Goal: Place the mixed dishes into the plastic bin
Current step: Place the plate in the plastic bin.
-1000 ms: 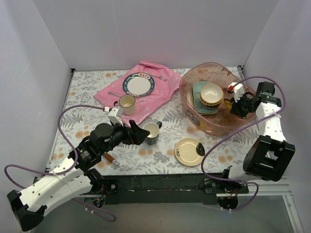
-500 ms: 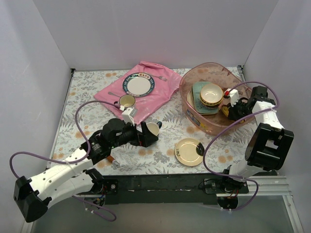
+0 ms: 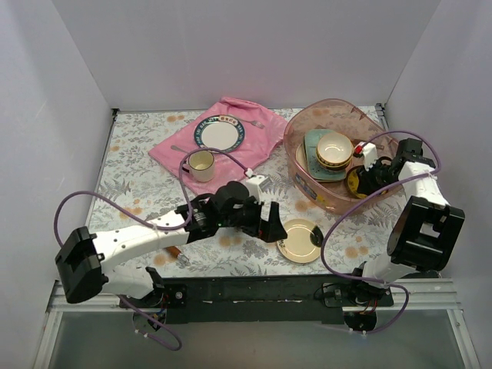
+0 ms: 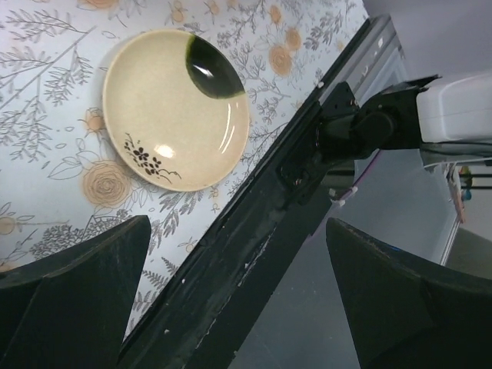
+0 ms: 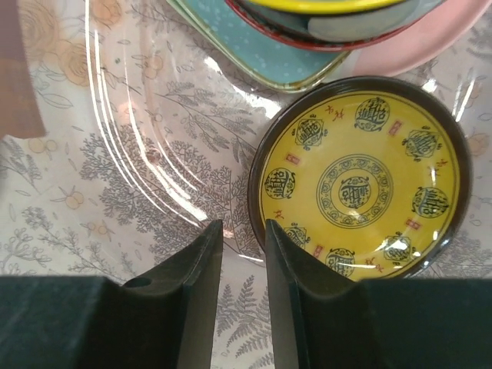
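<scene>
As left end effector gapes, right end effector (partly hiding yellow plate), grip unclear

Four plates, one tray, two cups, one bin, one cloth; stacked bowls uncountable.

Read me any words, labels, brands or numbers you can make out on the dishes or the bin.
No plain word, brand or number is readable in any view.
yellow dark-rimmed plate: round seal-like emblems and small red marks, too stylised to read.
blue-rimmed plate on the pink cloth: coloured rim panels, too small to read.
cream plate: dark flower sprig only, no text.
plastic bin: small label, too small to read.
</scene>
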Robot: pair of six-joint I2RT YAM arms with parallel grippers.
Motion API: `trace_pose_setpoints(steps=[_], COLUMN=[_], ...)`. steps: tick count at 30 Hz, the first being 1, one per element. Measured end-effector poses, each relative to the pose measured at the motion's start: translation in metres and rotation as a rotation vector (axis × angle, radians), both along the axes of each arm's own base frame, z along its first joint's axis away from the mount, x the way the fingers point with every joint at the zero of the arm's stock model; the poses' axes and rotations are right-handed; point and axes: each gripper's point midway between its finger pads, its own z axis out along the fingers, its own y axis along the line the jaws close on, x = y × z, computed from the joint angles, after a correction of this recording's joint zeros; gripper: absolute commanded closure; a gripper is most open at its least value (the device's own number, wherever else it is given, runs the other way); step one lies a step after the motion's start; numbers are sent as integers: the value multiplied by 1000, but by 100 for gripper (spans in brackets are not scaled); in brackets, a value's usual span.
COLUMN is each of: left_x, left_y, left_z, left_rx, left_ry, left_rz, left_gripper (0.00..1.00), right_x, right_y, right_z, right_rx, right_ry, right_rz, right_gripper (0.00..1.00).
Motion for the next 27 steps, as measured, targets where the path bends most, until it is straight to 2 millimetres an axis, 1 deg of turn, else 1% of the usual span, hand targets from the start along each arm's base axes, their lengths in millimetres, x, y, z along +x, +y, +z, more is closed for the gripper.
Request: trace_pose_setpoints(steps=[3,7,10,11,12,13,16,18,20,22,23,26,27], left_x=[-7,-13,-11,-15,-15,-14,-12,-10,-8,-4,-2,4,6], left_y=[-17,-29,-32,-33,-33,-34,-35,-36,-36,-36,-36,-34,-35], left_z=[-11,-33,-54,-55,-61,-65,-79,-90,-102,-112,-117,-125,-126], left_rx=[44,124,199,205,223,237,276,298,324,340,351,367,366], left_ry=[4,16,24,23,28,31,44,61,75,82,84,87,85], left_rz=[-31,-39,-14,-21,-10,0,42,73,102,133,150,196,208], left_gripper=[2,2,2,3,5,9,13,13,16,18,22,24,29], right_x=[0,-3,-7,-9,-11,-14,-25,-35,-45,-55,-60,-69,-71], right_y=[3,11,21,25,28,33,49,60,70,79,83,90,92], right_z=[14,45,76,86,94,105,133,149,156,159,157,144,139], right_rx=[13,38,63,71,78,91,127,154,181,208,222,261,273], right_ry=[-37,-124,-215,-247,-273,-306,-399,-455,-491,-515,-518,-488,-469], right_rz=[-5,-4,10,18,28,43,91,128,162,197,209,228,229], right_gripper=[62,59,55,54,52,51,46,43,42,42,42,42,42])
